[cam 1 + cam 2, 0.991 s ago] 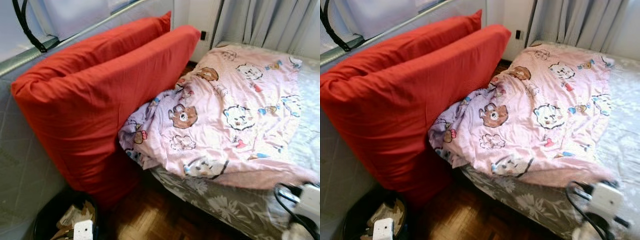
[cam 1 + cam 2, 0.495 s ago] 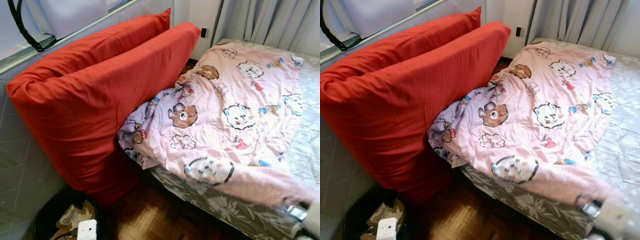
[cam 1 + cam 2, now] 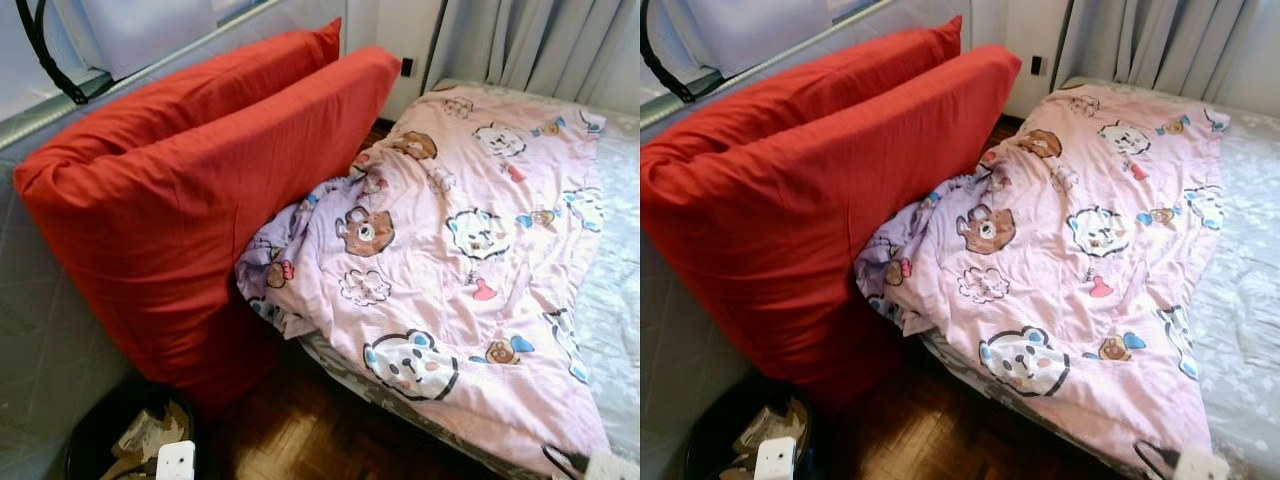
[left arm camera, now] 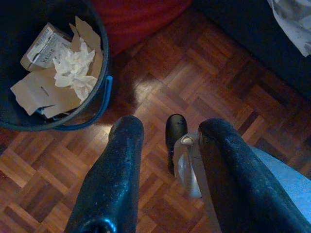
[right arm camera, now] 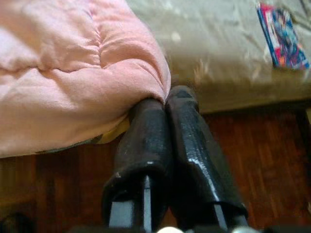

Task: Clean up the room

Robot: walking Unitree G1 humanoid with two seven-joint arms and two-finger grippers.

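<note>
A pink quilt (image 3: 450,250) printed with cartoon animals lies spread over the bed, its near edge hanging over the mattress side. My right gripper (image 5: 165,99) is shut on that edge of the quilt (image 5: 73,73), low by the bed's front. The right arm's white wrist (image 3: 605,467) peeks in at the bottom right. My left gripper (image 4: 170,128) hangs open over the parquet floor beside a black bin (image 4: 99,58), with nothing between its fingers.
A big red cushion (image 3: 200,200), folded double, leans against the window wall on the left, touching the quilt. The bin (image 3: 95,430), holding paper waste, stands below it. The grey patterned mattress (image 3: 620,300) is bare on the right. Curtains (image 3: 540,40) hang behind the bed.
My right gripper has gone down and toward me, out past the picture's lower edge, drawing the quilt's folded near edge flat over the mattress side. A white bear print now shows there.
</note>
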